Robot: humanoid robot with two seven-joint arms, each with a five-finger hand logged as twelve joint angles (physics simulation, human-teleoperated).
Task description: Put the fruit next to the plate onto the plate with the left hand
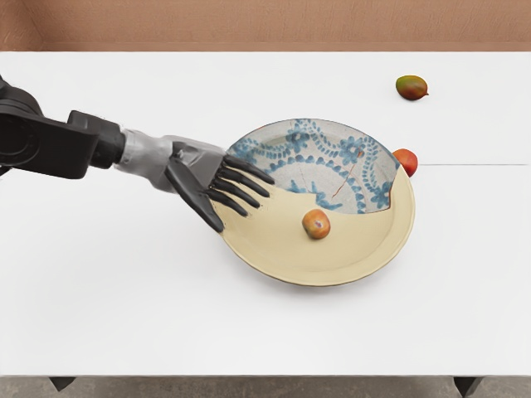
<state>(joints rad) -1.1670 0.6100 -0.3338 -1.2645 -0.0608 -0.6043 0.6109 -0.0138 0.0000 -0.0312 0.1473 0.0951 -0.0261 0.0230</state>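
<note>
One round orange-red fruit [315,223] rests on the cream, blue-patterned ceramic plate [348,264] just beyond the spread, empty left hand [217,187]; a rim knock could roll it off.

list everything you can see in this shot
table: one, white, fills most of the view
plate: one, cream with a blue pattern, centre of the table
fruit on the plate: one, orange-red, on the cream part
fruit by the rim: one, red, at the plate's right edge, partly hidden by it
far fruit: one, green and red, on the table, upper right, apart from the plate
left hand: one, dark, fingers spread over the plate's left rim, holding nothing
</note>
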